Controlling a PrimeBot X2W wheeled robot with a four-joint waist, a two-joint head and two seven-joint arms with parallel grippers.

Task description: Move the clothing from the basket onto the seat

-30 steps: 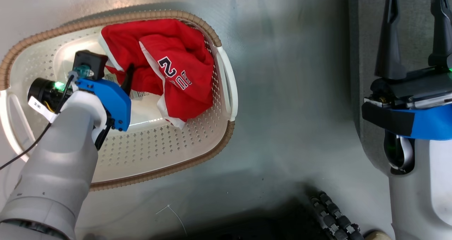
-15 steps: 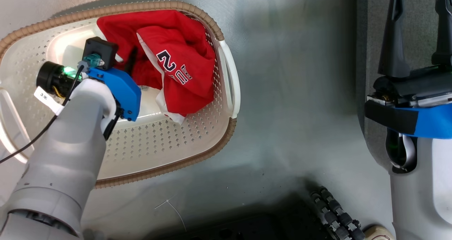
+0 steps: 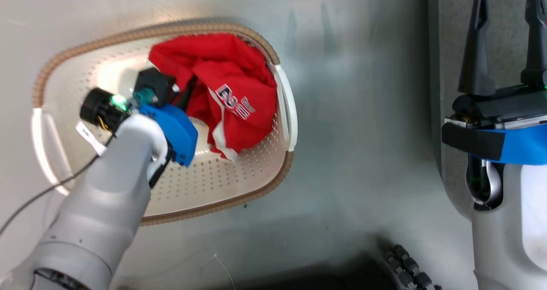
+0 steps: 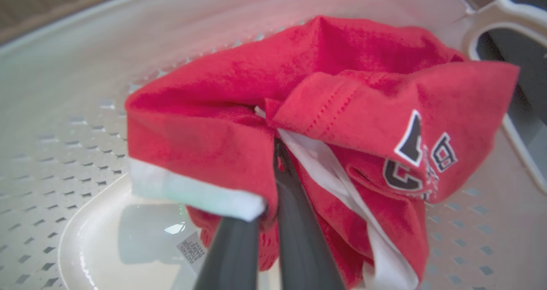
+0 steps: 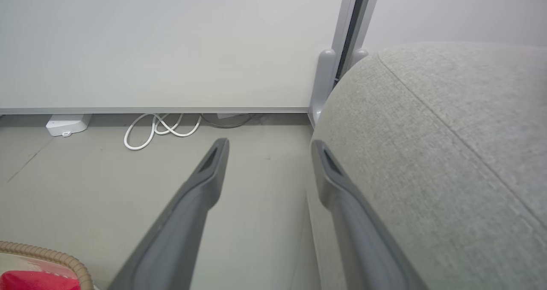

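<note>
The clothing (image 3: 233, 89) was found bunched inside the basket (image 3: 213, 208), at the end of the basket nearest the seat (image 5: 427, 153), against the wall by that end's handle. Two red pieces were judged to be in the heap: one with a white hem, one with printed lettering and a white stripe. Where one ended and the other began could not be told for certain.

The left gripper (image 4: 275, 162) was reached into the basket from its middle, with its fingers pressed together on a fold of the red cloth where the two pieces met. Whether both pieces were pinched or only one could not be told. The cloth lay ahead of that gripper, toward the basket's seat-side end.

The basket's long axis was pointed roughly at the seat, which was set well apart from that end, across a stretch of bare floor (image 3: 350, 153). The coming carry was therefore judged to run along that axis, out over the seat-side rim.

The right gripper (image 5: 269, 147) was held far outside the basket, just beside the seat's rounded edge, with its fingers spread and nothing between them. It was the nearer arm to the seat; the left was the nearer to the clothing.

One basket, one seat and two grippers were counted.
</note>
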